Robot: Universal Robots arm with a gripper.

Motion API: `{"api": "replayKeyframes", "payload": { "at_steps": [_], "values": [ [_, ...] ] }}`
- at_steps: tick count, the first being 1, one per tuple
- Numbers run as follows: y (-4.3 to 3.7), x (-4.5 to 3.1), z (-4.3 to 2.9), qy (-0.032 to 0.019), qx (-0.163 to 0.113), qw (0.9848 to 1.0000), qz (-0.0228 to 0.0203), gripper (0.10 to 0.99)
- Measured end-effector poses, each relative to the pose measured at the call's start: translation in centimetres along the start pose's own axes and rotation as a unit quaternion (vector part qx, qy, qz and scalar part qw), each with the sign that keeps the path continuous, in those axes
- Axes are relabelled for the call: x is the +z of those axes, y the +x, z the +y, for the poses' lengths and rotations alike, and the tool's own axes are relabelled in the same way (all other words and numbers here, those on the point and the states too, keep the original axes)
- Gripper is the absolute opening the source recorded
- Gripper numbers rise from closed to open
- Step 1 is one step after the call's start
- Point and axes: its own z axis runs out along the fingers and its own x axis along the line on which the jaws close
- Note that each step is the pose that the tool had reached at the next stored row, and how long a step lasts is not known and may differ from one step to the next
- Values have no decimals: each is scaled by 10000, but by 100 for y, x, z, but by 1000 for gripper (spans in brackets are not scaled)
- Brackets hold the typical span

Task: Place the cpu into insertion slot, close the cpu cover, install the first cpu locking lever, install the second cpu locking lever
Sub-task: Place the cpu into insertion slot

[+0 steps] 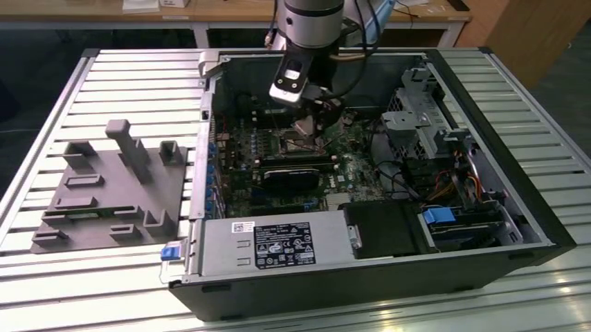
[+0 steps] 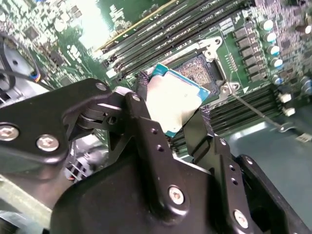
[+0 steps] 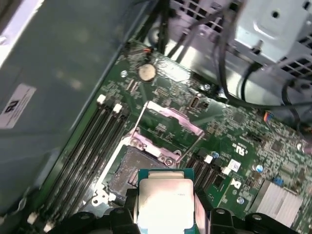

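Second wrist view shows us the gripper (image 2: 171, 109) closed on the cpu (image 2: 178, 95), its fingers (image 2: 148, 127) pressing two opposite edges. The insertion slot (image 2: 201, 69) lies just past the chip, bare on the green board (image 3: 234, 146) beside the long memory slots (image 2: 165, 31). Its cpu cover (image 3: 170, 113) stands open on the far side.

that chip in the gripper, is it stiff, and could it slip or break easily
The cpu looks like a thin rigid plate, so it probably won't flex. The gripper pinches only its edges, so the smooth chip could slip. It hangs above the insertion slot; a drop might damage either.
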Motion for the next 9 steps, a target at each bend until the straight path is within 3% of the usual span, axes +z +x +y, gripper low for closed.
{"api": "replayKeyframes", "payload": {
  "at_steps": [5,9],
  "values": [
    [0,10,-1,13,454,9990,-29,537],
    [1,19,-1,23,820,9966,-54,537]
  ]
}}
